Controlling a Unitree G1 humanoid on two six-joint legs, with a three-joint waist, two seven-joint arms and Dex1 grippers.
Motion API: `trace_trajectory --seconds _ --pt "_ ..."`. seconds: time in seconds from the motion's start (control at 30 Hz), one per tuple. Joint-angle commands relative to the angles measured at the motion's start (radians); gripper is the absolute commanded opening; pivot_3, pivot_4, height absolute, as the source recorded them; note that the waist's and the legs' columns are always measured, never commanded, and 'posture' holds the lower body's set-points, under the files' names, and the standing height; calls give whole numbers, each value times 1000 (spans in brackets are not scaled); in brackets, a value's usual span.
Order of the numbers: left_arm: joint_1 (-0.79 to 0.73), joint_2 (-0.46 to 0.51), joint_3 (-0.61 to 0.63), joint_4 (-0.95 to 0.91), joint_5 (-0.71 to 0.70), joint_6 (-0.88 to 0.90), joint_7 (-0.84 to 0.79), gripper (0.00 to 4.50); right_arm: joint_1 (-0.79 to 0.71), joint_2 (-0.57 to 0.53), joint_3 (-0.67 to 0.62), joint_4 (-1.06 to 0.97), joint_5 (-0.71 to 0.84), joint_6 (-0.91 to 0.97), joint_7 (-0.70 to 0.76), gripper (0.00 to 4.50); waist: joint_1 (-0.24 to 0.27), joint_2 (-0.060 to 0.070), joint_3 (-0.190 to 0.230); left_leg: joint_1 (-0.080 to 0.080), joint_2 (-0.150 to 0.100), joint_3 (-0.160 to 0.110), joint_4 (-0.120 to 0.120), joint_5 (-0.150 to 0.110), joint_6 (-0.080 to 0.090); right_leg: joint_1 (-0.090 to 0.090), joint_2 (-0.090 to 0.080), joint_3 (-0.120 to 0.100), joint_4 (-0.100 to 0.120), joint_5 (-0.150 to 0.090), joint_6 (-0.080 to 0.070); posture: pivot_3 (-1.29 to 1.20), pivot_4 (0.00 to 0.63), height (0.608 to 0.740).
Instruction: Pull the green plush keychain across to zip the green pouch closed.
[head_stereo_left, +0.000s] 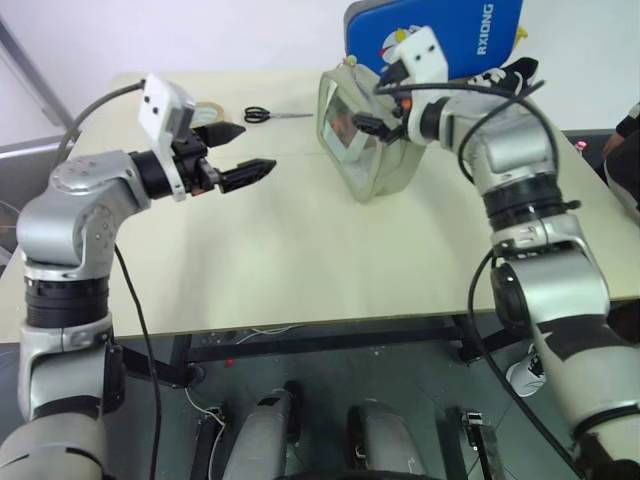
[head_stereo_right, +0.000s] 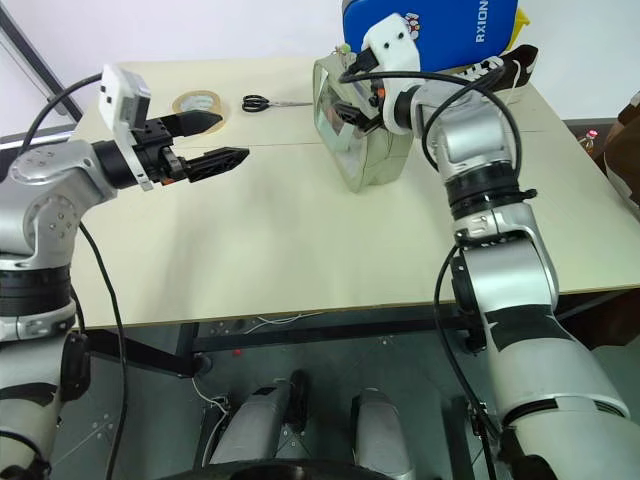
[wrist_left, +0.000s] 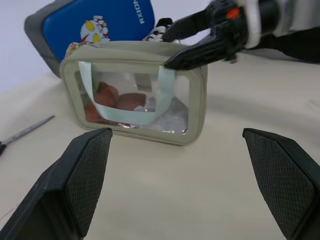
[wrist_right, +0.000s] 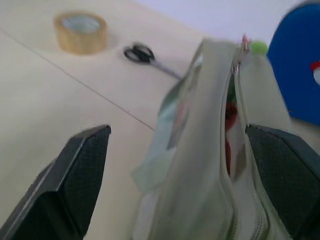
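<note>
Only one readable text: "RXIONG", in white capitals on the blue case (head_stereo_left: 440, 35), running up its front near the far edge. Seen whole in the left eye view; cut short by the frame's top edge in the right eye view; partly cut in the left wrist view. Beside it on the same case, a printed cartoon figure in red, yellow and white, without legible words. Nothing legible elsewhere.
</note>
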Motion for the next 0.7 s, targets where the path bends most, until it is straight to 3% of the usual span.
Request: trace_trajectory --seconds 0.03,0.07,0.17,0.4,0.5,0.6,0.7 --pt "4 -22 47 -67 -31 5 67 4450 -55 17 8 126 -59 -109 34 4480 5 0 0 1 0 0 0 0 0 0 0 0 0 0 0 0 150 740" --pt "10 -32 57 -86 -49 17 83 4450 -54 20 13 163 -76 -137 43 4480 8 0 0 1 0 0 -1 0 -1 0 0 0 0 0 0 0 150 740" --pt "26 -43 70 -125 -78 38 116 4500 -71 35 -16 209 -71 -183 95 3583 8 0 0 2 0 0 -1 1 -1 0 1 0 1 0 0 0 150 740" --pt "-9 -54 73 -83 -100 31 148 4500 -92 27 -58 235 -77 -214 165 41 9 0 0 2 0 0 -1 1 -3 0 1 0 2 0 0 0 150 740" --pt "-14 -48 70 -70 -102 27 144 4500 -61 -18 -53 174 -78 -344 286 41 9 1 0 2 0 0 -2 1 -3 0 1 0 2 0 0 0 150 740" --pt "-4 -35 62 -74 -110 33 123 4500 26 -117 -40 3 -34 -433 584 41 16 0 1 2 0 0 -2 1 -3 0 1 0 1 0 0 0 150 740" --pt "4 -20 56 -80 -114 34 107 4500 123 -221 -26 -82 -31 -483 754 41 15 0 1 1 0 0 -2 1 -2 1 1 0 0 0 0 0 150 740"
